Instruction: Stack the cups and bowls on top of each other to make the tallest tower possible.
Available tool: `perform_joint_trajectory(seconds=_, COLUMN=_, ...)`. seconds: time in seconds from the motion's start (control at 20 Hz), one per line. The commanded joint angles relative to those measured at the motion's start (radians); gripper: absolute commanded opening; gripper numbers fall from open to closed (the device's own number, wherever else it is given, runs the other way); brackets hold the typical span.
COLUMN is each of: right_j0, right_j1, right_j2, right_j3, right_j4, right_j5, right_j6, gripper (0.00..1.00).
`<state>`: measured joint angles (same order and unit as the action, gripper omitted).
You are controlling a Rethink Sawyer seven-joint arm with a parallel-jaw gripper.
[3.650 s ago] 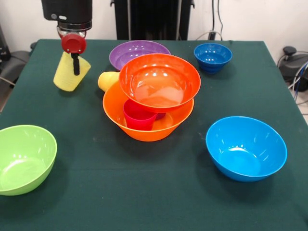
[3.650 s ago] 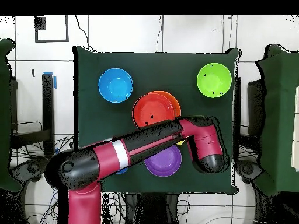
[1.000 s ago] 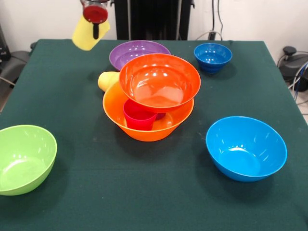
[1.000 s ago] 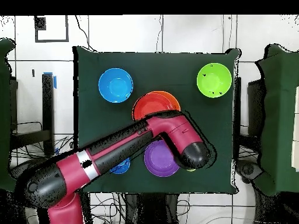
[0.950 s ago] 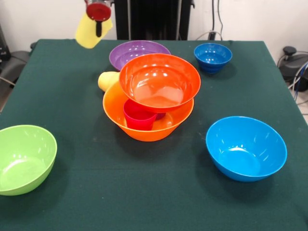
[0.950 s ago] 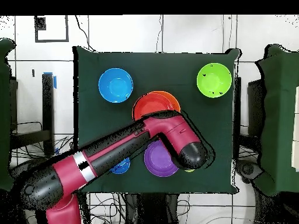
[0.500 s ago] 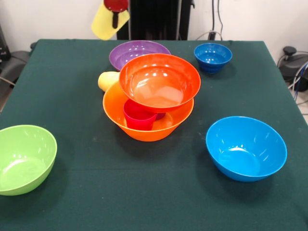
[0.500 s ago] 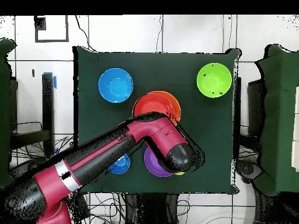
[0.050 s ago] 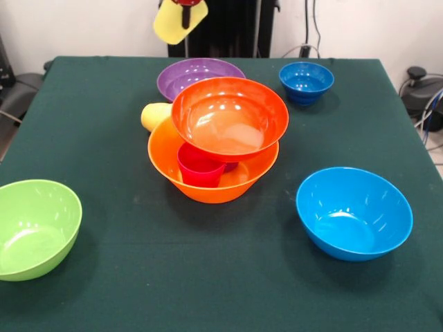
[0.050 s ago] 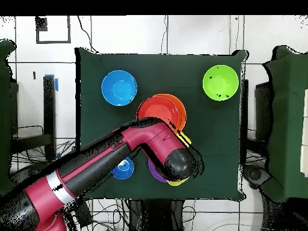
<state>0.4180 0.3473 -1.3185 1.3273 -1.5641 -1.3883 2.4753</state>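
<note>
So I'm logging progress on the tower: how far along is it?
Done: the red-orange bowl sits on the red-pink cup inside the big orange-yellow bowl.
In hand: the gripper carries the pale yellow cup high above the purple bowl.
Left: the purple, small dark blue bowl, light blue bowl, lime green bowl and orange-yellow cup remain unstacked.

Green-clothed table [image 9: 208, 277] w/ bowls [image 9: 354, 211] & orange-yellow cup [image 9: 155, 115].
</note>
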Motion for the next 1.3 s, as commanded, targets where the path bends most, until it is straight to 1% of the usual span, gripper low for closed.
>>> perform_joint_trajectory(seconds=0.05, right_j0=-0.007, right_j1=-0.014, right_j2=0.218, right_j3=-0.039, right_j4=-0.031, right_j5=-0.088, right_j6=0.230, gripper=0.00)
perform_joint_trajectory(seconds=0.5, right_j0=-0.002, right_j1=-0.060, right_j2=0.277, right_j3=-0.054, right_j4=-0.032, right_j5=-0.174, right_j6=0.281, gripper=0.00)
perform_joint_trajectory(seconds=0.7, right_j0=-0.003, right_j1=-0.101, right_j2=0.303, right_j3=-0.051, right_j4=-0.023, right_j5=-0.225, right_j6=0.300, gripper=0.00)
perform_joint_trajectory(seconds=0.8, right_j0=-0.007, right_j1=-0.129, right_j2=0.315, right_j3=-0.047, right_j4=-0.021, right_j5=-0.252, right_j6=0.302, gripper=0.00)
perform_joint_trajectory(seconds=0.95, right_j0=-0.019, right_j1=-0.198, right_j2=0.342, right_j3=-0.030, right_j4=0.009, right_j5=-0.285, right_j6=0.288, gripper=0.00)
perform_joint_trajectory(seconds=1.1, right_j0=-0.031, right_j1=-0.242, right_j2=0.361, right_j3=-0.010, right_j4=0.025, right_j5=-0.301, right_j6=0.281, gripper=0.00)
perform_joint_trajectory(seconds=1.3, right_j0=-0.051, right_j1=-0.301, right_j2=0.386, right_j3=0.023, right_j4=0.052, right_j5=-0.296, right_j6=0.232, gripper=0.00)
